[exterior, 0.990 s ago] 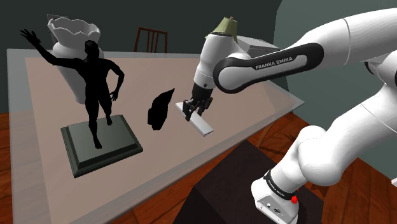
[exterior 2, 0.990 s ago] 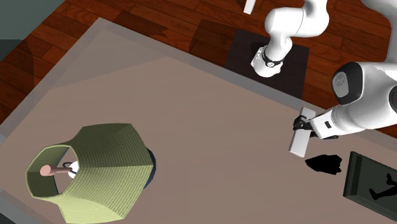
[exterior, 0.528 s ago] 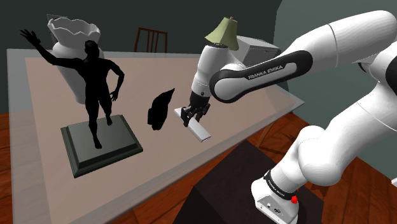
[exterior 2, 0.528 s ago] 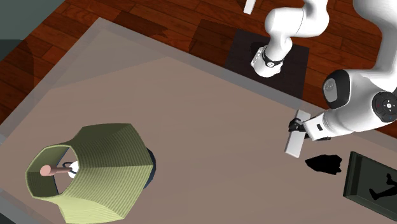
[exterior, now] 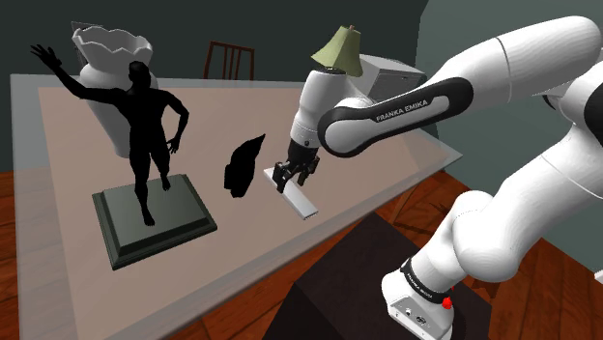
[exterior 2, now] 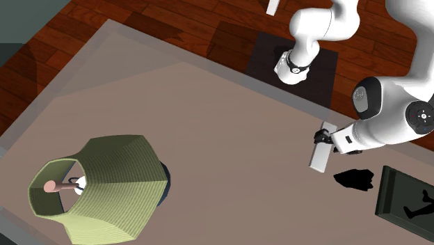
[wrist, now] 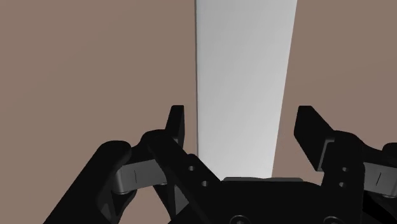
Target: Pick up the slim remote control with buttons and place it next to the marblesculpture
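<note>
So the gripper (exterior: 292, 178) is open right now. In the wrist view its fingers (wrist: 177, 124) stand on either side of the remote (wrist: 245, 76) with a gap on both sides, so it's not gripping it. The remote's a plain white slab, down at the table (exterior: 232, 106) near the edge closest to the stand, just beside a black lump (exterior: 244, 164). It's lying flat. The lump sits between the remote and the black statue (exterior: 145, 126) on its grey base. The lamp (exterior 2: 104, 188) is well apart from all that.
</note>
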`<control>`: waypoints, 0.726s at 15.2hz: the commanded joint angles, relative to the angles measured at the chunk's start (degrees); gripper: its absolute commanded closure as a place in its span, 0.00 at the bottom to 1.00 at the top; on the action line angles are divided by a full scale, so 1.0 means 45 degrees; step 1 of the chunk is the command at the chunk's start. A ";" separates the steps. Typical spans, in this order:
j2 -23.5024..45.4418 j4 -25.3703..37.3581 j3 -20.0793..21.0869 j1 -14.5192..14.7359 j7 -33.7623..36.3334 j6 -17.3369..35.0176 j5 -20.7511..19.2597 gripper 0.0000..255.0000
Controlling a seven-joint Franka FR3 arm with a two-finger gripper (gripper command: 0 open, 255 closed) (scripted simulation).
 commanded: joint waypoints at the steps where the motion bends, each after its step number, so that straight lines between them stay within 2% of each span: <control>1: -0.0001 0.0001 0.0000 0.0000 0.0000 0.0001 0.0000 0.00; 5: -0.0001 0.0001 0.0000 0.0000 0.0000 0.0000 0.0000 0.00; 9: -0.0947 0.0815 -0.0042 0.0011 -0.0075 -0.1755 0.0088 0.00; 11: -0.0950 0.0812 -0.0043 0.0012 -0.0075 -0.1756 0.0089 0.00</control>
